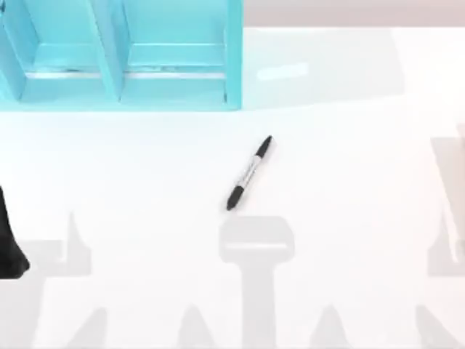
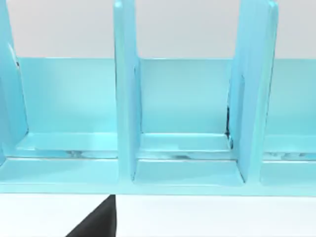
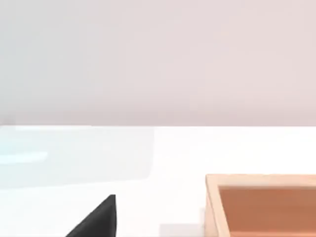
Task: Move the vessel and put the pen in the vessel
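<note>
Teal shelf (image 1: 123, 58): stands at the far left of the white surface (image 1: 349, 145), its compartments open toward the arms; seen close in the left wrist view, they hold nothing.
Pen (image 1: 249, 173): lies flat and slanted near the middle of the surface, well apart from the shelf and touched by nothing. I'd say it sits in the open so either arm can reach it.
Vessel: I can't say from here which thing this is, so I can't say where it stands; a wooden box stands at the right edge of the surface.
Left arm (image 1: 11, 243): a dark shape at the left edge, well apart from the pen; whether its hand is released or clenched, I cannot tell.
Right arm: parked; its wrist view looks over the wooden box (image 3: 261, 205).
Stage: looks like nothing has begun.
</note>
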Controlling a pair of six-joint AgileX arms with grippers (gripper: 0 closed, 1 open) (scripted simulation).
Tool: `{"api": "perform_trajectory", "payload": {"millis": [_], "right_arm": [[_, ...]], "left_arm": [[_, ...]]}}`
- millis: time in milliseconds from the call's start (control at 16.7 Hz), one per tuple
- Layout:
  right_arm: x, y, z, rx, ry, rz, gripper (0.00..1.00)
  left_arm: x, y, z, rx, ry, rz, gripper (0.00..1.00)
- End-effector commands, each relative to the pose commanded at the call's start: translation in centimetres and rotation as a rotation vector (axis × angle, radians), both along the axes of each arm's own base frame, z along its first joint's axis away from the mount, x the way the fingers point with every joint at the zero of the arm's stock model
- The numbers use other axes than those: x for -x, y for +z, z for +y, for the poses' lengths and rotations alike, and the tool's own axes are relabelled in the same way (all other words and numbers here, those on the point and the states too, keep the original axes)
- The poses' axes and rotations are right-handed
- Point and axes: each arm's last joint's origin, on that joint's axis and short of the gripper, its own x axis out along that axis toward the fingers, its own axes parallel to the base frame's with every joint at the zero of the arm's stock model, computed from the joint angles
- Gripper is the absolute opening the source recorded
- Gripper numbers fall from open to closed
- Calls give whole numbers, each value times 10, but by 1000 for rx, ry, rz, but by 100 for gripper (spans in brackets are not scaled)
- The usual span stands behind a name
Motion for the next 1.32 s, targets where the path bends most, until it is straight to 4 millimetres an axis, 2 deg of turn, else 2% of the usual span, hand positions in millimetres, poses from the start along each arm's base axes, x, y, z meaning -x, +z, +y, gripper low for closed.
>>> {"api": "perform_trajectory", "payload": {"millis": [180, 300, 480, 660, 840, 1020, 1140, 1320], "right_arm": [[0, 2, 0, 3, -4, 9, 100], [0, 11, -2, 19, -21, 54, 100], [-5, 36, -7, 59, -64, 189, 100], [-21, 70, -17, 103, -111, 391, 100], [-52, 101, -33, 133, -144, 638, 100], [-93, 121, -59, 136, -151, 901, 100], [-123, 126, -81, 123, -141, 1067, 100], [-164, 120, -117, 85, -106, 1282, 100]], "left_arm": [[0, 0, 0, 0, 0, 0, 100], [0, 0, 0, 0, 0, 0, 100], [0, 0, 0, 0, 0, 0, 100], [0, 0, 0, 0, 0, 0, 100], [0, 0, 0, 0, 0, 0, 100], [0, 0, 0, 0, 0, 0, 100], [0, 0, 0, 0, 0, 0, 100], [0, 0, 0, 0, 0, 0, 100]]}}
